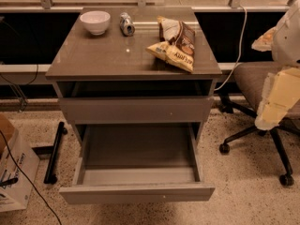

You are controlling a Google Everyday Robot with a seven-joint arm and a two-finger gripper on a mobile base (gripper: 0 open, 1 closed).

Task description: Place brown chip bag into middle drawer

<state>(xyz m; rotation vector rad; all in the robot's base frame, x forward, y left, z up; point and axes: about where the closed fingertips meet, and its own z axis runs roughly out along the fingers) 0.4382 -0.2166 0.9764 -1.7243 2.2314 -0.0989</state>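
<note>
Sitting outside middle drawer: brown chip bag; hand at right.

Yellow-tan, brown-lettered chip bag; grey drawer; white bowl; pale yellow claw at right.

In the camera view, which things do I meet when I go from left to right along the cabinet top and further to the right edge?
On the cabinet top: white bowl → silver can → brown chip bag; then, past its right edge, the tool, in front of the office chair.
</note>
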